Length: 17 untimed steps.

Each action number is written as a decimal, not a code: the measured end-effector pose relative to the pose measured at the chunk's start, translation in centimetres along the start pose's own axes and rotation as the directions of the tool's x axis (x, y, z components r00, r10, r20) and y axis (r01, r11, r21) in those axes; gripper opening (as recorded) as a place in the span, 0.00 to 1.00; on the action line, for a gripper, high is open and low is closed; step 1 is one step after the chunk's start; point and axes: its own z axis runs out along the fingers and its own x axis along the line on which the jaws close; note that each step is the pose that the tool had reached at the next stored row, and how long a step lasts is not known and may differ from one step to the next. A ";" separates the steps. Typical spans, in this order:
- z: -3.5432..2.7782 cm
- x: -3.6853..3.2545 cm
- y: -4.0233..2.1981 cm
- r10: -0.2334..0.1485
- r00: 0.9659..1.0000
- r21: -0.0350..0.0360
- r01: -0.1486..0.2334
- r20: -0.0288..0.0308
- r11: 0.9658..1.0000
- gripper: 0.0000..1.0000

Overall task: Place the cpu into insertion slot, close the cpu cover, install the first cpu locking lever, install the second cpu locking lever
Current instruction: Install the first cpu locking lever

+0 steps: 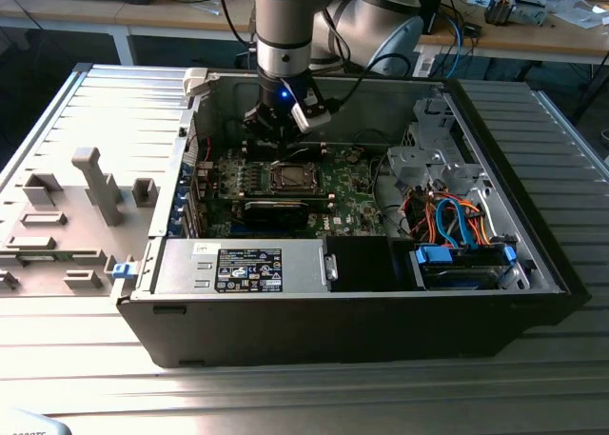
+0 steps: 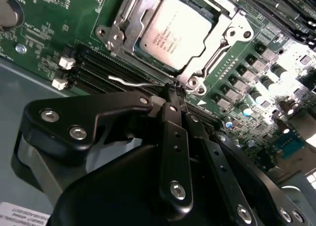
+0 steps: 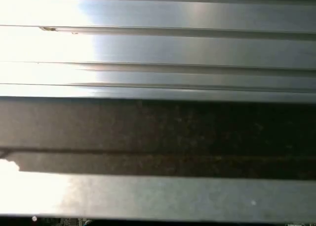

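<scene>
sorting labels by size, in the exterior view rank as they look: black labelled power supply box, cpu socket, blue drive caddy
1. power supply box
2. blue drive caddy
3. cpu socket

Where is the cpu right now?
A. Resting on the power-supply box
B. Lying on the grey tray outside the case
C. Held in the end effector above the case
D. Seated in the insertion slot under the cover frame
D: in the second wrist view the cpu lies flat in the insertion slot, with the cpu cover framing it, and the end effector sits just beside the socket.
</scene>
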 end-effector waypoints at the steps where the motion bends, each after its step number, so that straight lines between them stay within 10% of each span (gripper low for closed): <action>1: 0.00 0.00 0.08 -0.001 1.000 0.000 0.001 0.000 1.000 0.11; 17: 0.58 -0.87 0.20 -0.001 1.000 0.000 0.001 -0.001 1.000 0.11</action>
